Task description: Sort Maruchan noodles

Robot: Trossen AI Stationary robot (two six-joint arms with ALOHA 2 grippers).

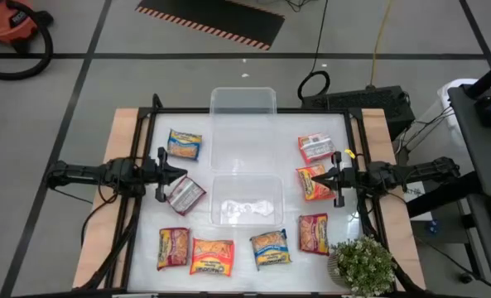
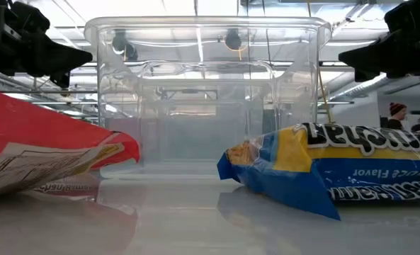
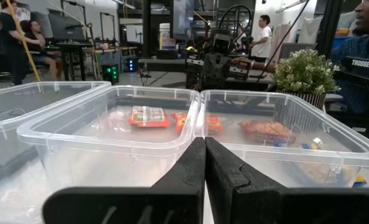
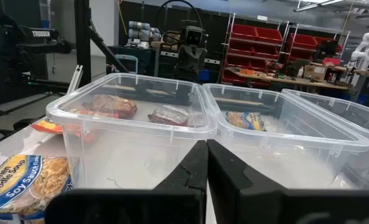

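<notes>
Here the Maruchan noodles lie scattered on the white worktop around two clear bins in the middle of the frame: one packet at upper left, one at left centre, four in a row along the bottom, and two at right. The left end effector sits clenched and empty at left centre, just above the silver-red packet, while the right end effector is clenched and empty at right centre, over the orange packet
</notes>
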